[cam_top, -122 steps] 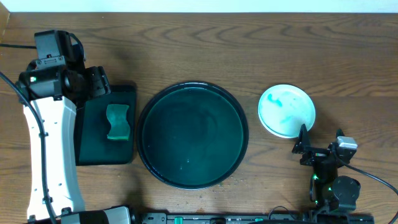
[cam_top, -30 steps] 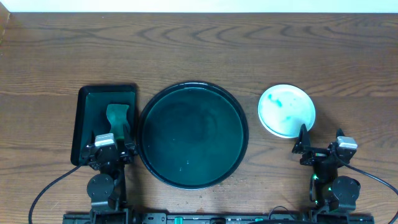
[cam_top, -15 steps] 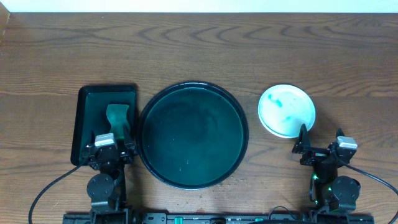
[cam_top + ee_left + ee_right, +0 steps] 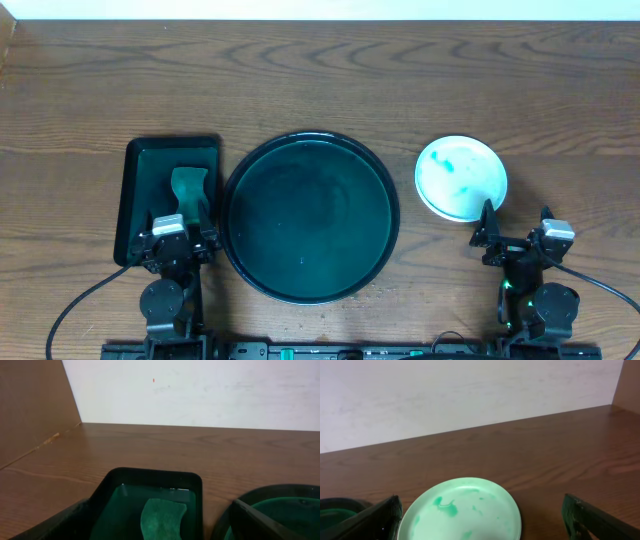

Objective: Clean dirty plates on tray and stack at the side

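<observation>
A pale plate [image 4: 461, 177] with teal-green smears lies on the table to the right of the round dark tray [image 4: 310, 140], which holds no plates. I cannot tell if other plates lie under it. My right gripper [image 4: 516, 222] is open and empty, just in front of the plate. In the right wrist view the plate [image 4: 465, 510] lies between the spread fingers [image 4: 485, 524]. My left gripper [image 4: 178, 234] is open and empty at the front edge of the rectangular tray; its fingers [image 4: 160, 529] sit wide apart in the left wrist view.
A rectangular dark green tray [image 4: 135, 200] at the left holds a green sponge [image 4: 188, 190], also seen in the left wrist view [image 4: 162, 517]. The round tray's rim [image 4: 280, 491] shows at that view's right. A white wall runs along the table's far edge.
The left arm, earlier stretched out over the left of the rectangular tray, has drawn back to the table's front edge. Nothing has moved in the last second.
</observation>
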